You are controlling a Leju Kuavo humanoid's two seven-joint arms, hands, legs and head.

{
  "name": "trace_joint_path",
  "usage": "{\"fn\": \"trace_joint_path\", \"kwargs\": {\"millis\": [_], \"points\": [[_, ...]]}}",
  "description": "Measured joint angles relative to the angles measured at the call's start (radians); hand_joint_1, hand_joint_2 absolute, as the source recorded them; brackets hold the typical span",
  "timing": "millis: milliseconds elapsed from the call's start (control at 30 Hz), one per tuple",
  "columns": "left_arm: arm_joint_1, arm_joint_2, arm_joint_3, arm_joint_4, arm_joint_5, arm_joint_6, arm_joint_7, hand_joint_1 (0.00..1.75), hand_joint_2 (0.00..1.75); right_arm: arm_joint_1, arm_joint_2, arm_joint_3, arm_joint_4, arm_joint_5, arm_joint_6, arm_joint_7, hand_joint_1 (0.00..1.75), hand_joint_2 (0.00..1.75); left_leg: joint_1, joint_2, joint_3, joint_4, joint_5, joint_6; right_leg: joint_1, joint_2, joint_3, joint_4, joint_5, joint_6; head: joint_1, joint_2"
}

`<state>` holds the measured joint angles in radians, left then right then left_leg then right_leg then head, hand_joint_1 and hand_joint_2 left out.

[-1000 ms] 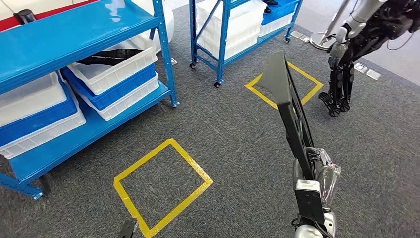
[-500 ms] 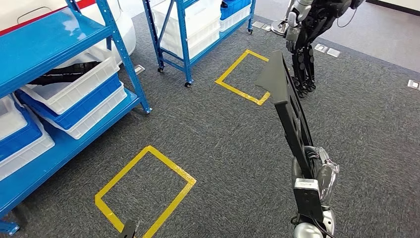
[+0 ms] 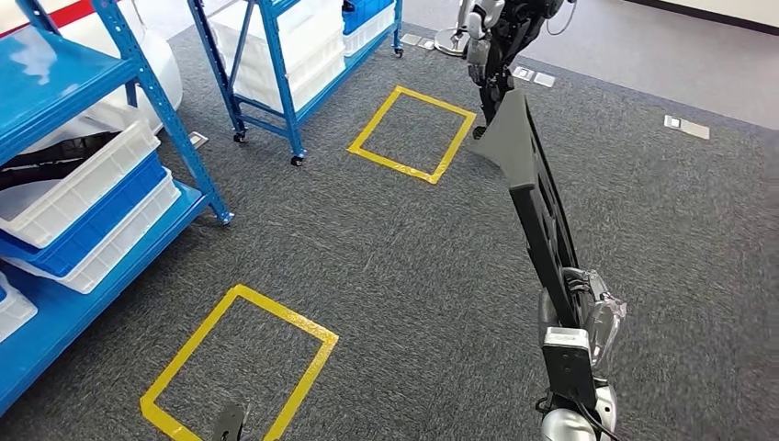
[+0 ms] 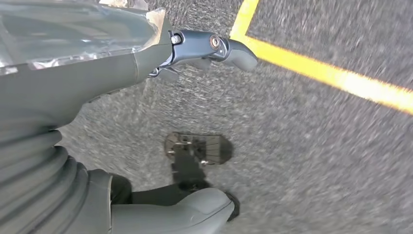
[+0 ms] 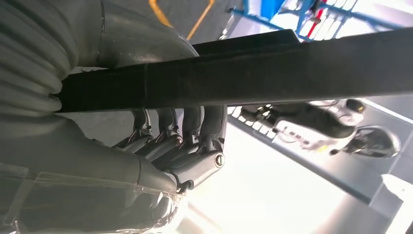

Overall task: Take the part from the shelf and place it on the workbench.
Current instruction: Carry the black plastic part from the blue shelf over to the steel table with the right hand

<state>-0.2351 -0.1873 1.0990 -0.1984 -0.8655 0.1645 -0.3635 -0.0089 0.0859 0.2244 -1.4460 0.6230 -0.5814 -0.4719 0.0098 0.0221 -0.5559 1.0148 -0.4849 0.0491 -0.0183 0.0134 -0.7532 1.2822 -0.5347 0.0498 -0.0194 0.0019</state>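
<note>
Clearly, your main risk is the long black part point(image 3: 537, 211): it stands nearly upright in the right hand point(image 3: 581, 317), held only at its lower end, so its wide upper end rides well above the grip. Turn or walk sharply and, I judge, it could lever loose or slip through the fingers point(image 5: 195, 129). That upper end also overlaps another robot point(image 3: 496, 37) standing ahead; how near they really are I cannot tell. No table is in sight. The right arm is raised in front, fingers wrapped around the part. Your left hand point(image 4: 146, 63) hangs over the carpet beside a yellow floor marking point(image 4: 331, 78), fingers apart, holding nothing.
</note>
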Motion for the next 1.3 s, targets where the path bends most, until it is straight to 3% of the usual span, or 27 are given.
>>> {"fn": "trace_joint_path", "kwargs": {"millis": [33, 67, 133, 200, 233, 300, 367, 433, 500, 533, 567, 600, 667, 733, 800, 833, 900, 967, 1033, 1067, 1100, 1167, 1233, 1300], "points": [[0.002, 0.000, -0.002, 0.000, -0.008, -0.004, 0.009, 0.00, 1.75, 0.001, 0.001, 0.000, 0.004, -0.001, 0.001, 0.000, 1.75, 1.75, -0.001, 0.014, 0.000, 0.000, -0.001, 0.000, -0.001, -0.004, -0.006, 0.017, -0.002, 0.005, 0.001, 0.000], [0.002, 0.000, -0.003, 0.000, -0.013, -0.009, 0.016, 0.00, 1.75, 0.001, 0.001, 0.000, 0.007, -0.002, 0.001, 0.000, 1.75, 1.75, -0.001, 0.027, 0.000, 0.000, -0.001, 0.000, -0.001, -0.008, 0.011, -0.011, 0.012, 0.011, 0.002, 0.000], [0.003, -0.001, -0.005, 0.000, -0.017, -0.021, 0.024, 0.00, 1.75, -0.001, 0.004, 0.000, 0.010, -0.002, 0.001, 0.000, 1.75, 1.75, -0.002, 0.049, 0.004, 0.000, -0.004, -0.004, 0.001, -0.041, 0.090, -0.156, 0.058, 0.019, 0.004, 0.000], [0.003, -0.002, -0.006, 0.000, -0.018, -0.029, 0.026, 0.00, 1.75, -0.005, 0.009, 0.000, 0.012, -0.002, 0.003, 0.000, 1.75, 1.75, -0.007, 0.067, 0.007, 0.000, -0.009, -0.013, 0.009, -0.073, 0.151, -0.263, 0.086, 0.012, 0.005, 0.000], [0.003, -0.002, -0.006, 0.000, -0.017, -0.030, 0.027, 0.00, 1.75, -0.006, 0.012, 0.000, 0.013, -0.003, 0.003, 0.000, 1.75, 1.75, -0.009, 0.075, 0.009, 0.000, -0.011, -0.017, 0.013, -0.078, 0.160, -0.279, 0.089, 0.006, 0.004, 0.000], [0.003, -0.003, -0.006, 0.000, -0.017, -0.033, 0.028, 0.00, 1.75, -0.007, 0.014, 0.000, 0.015, -0.003, 0.004, -0.001, 1.75, 1.75, -0.008, 0.087, 0.013, -0.002, -0.014, -0.027, 0.013, -0.055, 0.160, -0.281, 0.094, -0.006, 0.003, 0.000], [0.003, -0.005, -0.007, 0.000, -0.017, -0.037, 0.029, 0.00, 1.75, -0.008, 0.016, 0.000, 0.016, -0.003, 0.004, -0.001, 1.75, 1.75, -0.003, 0.051, 0.007, 0.025, -0.039, -0.038, 0.005, -0.033, 0.163, -0.290, 0.100, -0.020, -0.001, 0.000], [0.006, -0.005, -0.007, 0.000, -0.017, -0.039, 0.029, 0.00, 1.75, -0.011, 0.022, 0.002, 0.016, -0.002, 0.004, -0.001, 1.75, 1.75, 0.000, -0.005, -0.040, 0.131, -0.102, -0.044, 0.000, -0.012, 0.165, -0.294, 0.104, -0.032, -0.010, 0.000], [0.011, -0.005, -0.007, 0.000, -0.018, -0.039, 0.030, 0.00, 1.75, -0.012, 0.025, 0.004, 0.019, -0.002, 0.004, -0.001, 1.75, 1.75, 0.001, -0.024, -0.105, 0.258, -0.152, -0.047, 0.001, 0.013, 0.164, -0.293, 0.104, -0.036, -0.015, 0.000], [0.013, -0.005, -0.007, 0.000, -0.018, -0.039, 0.030, 0.00, 1.75, -0.011, 0.026, 0.005, 0.021, -0.002, 0.004, -0.001, 1.75, 1.75, 0.001, -0.025, -0.121, 0.283, -0.151, -0.047, 0.001, 0.027, 0.164, -0.293, 0.104, -0.036, -0.015, 0.000], [0.013, -0.005, -0.007, 0.000, -0.018, -0.039, 0.030, 0.00, 1.75, -0.011, 0.027, 0.005, 0.024, -0.002, 0.004, -0.001, 1.75, 1.75, 0.002, -0.026, -0.119, 0.270, -0.128, -0.047, 0.001, 0.041, 0.164, -0.292, 0.104, -0.036, -0.016, 0.000], [0.014, -0.005, -0.007, 0.000, -0.018, -0.039, 0.030, 0.00, 1.75, -0.011, 0.027, 0.005, 0.025, -0.002, 0.004, -0.001, 1.75, 1.75, 0.004, -0.031, -0.098, 0.218, -0.089, -0.047, 0.001, 0.056, 0.165, -0.290, 0.104, -0.035, -0.016, 0.000], [0.013, -0.003, -0.008, 0.000, -0.018, -0.039, 0.030, 0.00, 1.75, -0.012, 0.028, 0.006, 0.026, -0.002, 0.004, -0.001, 1.75, 1.75, 0.011, -0.070, -0.038, 0.082, -0.022, -0.046, 0.002, 0.082, 0.163, -0.282, 0.101, -0.031, -0.017, 0.000], [0.013, -0.002, -0.008, 0.000, -0.018, -0.039, 0.030, 0.00, 1.75, -0.013, 0.029, 0.007, 0.026, -0.002, 0.004, -0.001, 1.75, 1.75, 0.012, -0.100, -0.010, 0.017, -0.004, -0.044, 0.003, 0.105, 0.154, -0.276, 0.101, -0.021, -0.017, 0.000], [0.011, -0.002, -0.008, 0.000, -0.018, -0.039, 0.031, 0.00, 1.75, -0.012, 0.029, 0.007, 0.026, -0.002, 0.004, -0.001, 1.75, 1.75, 0.006, -0.085, -0.010, 0.014, -0.003, -0.035, 0.001, 0.126, 0.146, -0.278, 0.106, -0.009, -0.016, 0.000], [0.010, -0.003, -0.009, 0.000, -0.018, -0.039, 0.031, 0.00, 1.75, -0.010, 0.029, 0.007, 0.027, -0.002, 0.004, -0.001, 1.75, 1.75, 0.006, -0.073, -0.008, 0.010, 0.000, -0.028, 0.000, 0.121, 0.140, -0.275, 0.105, -0.005, -0.016, 0.000], [0.008, -0.004, -0.011, 0.000, -0.018, -0.039, 0.032, 0.00, 1.75, -0.012, 0.029, 0.007, 0.027, -0.002, 0.004, -0.001, 1.75, 1.75, 0.007, -0.049, -0.006, 0.002, 0.006, -0.014, 0.003, 0.073, 0.108, -0.221, 0.079, -0.004, -0.010, 0.000], [0.009, -0.003, -0.012, 0.000, -0.018, -0.039, 0.032, 0.00, 1.75, -0.015, 0.029, 0.007, 0.027, -0.002, 0.004, -0.001, 1.75, 1.75, 0.003, -0.024, -0.006, -0.001, 0.007, -0.006, 0.004, 0.014, 0.041, -0.084, 0.024, -0.009, -0.004, 0.000], [0.010, -0.002, -0.013, 0.000, -0.018, -0.038, 0.034, 0.00, 1.75, -0.014, 0.028, 0.006, 0.029, -0.002, 0.004, -0.001, 1.75, 1.75, 0.000, 0.001, -0.006, 0.000, 0.005, -0.004, 0.002, -0.002, -0.011, 0.024, -0.008, -0.005, -0.003, 0.000], [0.010, -0.002, -0.013, 0.000, -0.020, -0.038, 0.035, 0.00, 1.75, -0.012, 0.028, 0.006, 0.030, -0.003, 0.004, -0.001, 1.75, 1.75, 0.000, 0.012, -0.006, 0.000, 0.005, -0.004, 0.000, -0.005, -0.008, 0.020, -0.002, 0.001, -0.002, 0.000], [0.009, -0.002, -0.015, 0.000, -0.021, -0.038, 0.036, 0.00, 1.75, -0.012, 0.027, 0.006, 0.031, -0.003, 0.004, -0.001, 1.75, 1.75, 0.000, 0.021, -0.005, 0.000, 0.004, -0.005, -0.001, -0.010, 0.017, -0.027, 0.018, 0.009, -0.002, 0.000], [0.006, -0.002, -0.019, 0.000, -0.023, -0.039, 0.038, 0.00, 1.75, -0.013, 0.027, 0.006, 0.031, -0.002, 0.004, -0.001, 1.75, 1.75, -0.003, 0.038, -0.001, 0.000, -0.001, -0.010, 0.001, -0.049, 0.102, -0.180, 0.067, 0.017, 0.000, 0.000], [0.005, -0.002, -0.021, 0.000, -0.023, -0.040, 0.040, 0.00, 1.75, -0.015, 0.028, 0.005, 0.031, -0.003, 0.004, -0.001, 1.75, 1.75, -0.009, 0.053, 0.003, 0.001, -0.006, -0.020, 0.009, -0.076, 0.151, -0.269, 0.091, 0.010, 0.000, 0.000], [0.006, -0.002, -0.022, 0.000, -0.023, -0.042, 0.041, 0.00, 1.75, -0.016, 0.029, 0.004, 0.030, -0.007, 0.006, -0.001, 1.75, 1.75, -0.010, 0.069, 0.007, -0.001, -0.008, -0.028, 0.014, -0.059, 0.153, -0.275, 0.093, -0.003, -0.001, 0.000]]}}
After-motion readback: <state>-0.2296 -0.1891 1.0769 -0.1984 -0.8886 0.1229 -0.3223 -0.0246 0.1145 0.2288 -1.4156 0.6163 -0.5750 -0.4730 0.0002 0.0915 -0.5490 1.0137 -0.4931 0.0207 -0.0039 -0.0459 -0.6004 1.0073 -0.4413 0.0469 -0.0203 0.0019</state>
